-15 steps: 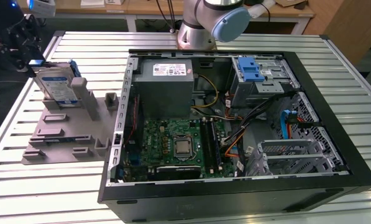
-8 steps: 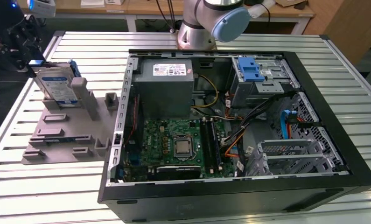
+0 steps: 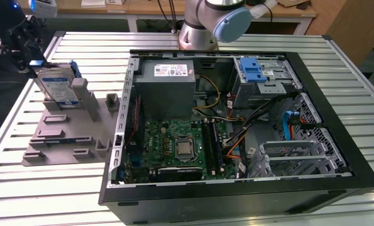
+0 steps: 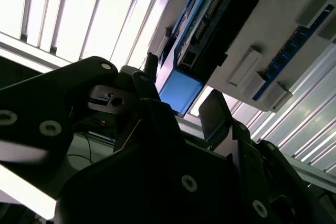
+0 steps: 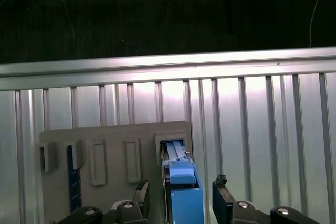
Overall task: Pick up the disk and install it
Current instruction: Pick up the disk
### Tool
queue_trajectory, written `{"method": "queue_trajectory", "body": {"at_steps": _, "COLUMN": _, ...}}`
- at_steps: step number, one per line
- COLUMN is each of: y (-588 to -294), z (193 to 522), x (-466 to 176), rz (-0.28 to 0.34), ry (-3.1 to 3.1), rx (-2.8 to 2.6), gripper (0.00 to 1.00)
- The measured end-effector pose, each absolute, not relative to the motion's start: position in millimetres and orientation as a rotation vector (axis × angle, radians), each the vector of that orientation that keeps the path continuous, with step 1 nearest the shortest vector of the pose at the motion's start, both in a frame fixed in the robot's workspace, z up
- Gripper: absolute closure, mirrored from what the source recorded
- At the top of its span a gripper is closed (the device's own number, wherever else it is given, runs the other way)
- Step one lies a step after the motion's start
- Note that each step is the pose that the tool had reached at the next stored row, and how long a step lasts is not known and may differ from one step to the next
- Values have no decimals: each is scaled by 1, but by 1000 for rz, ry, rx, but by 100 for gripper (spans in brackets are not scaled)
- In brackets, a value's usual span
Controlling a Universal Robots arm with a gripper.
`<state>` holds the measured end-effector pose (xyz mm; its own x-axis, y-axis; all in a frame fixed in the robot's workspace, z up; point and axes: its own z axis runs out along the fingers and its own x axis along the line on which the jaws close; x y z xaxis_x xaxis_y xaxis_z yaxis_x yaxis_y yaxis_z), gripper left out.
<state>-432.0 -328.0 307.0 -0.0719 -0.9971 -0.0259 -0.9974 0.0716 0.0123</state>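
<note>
Pick-up stage: the gripper (image 5: 181,192) is partly open and empty. Between its jaws the disk (image 5: 182,205) stands upright in a grey holder (image 5: 110,137). Grasping likely calls for closing evenly on its blue frame.

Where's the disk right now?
The disk stands upright in the grey holder at the exterior view's left, beside the open computer case, with the open gripper around it.

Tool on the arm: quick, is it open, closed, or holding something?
Tool: open, one finger on each side of the disk in its grey holder, not clamped on it.
</note>
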Motion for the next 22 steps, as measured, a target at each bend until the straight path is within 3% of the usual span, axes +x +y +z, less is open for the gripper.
{"method": "queue_trajectory", "body": {"at_steps": 19, "y": -328, "z": 290, "x": -432, "rz": 43, "ry": 2251, "rx": -2176, "gripper": 42}}
{"method": "queue_trajectory", "body": {"at_steps": 22, "y": -328, "z": 289, "x": -432, "rz": 43, "ry": 2251, "rx": -2176, "gripper": 55}}
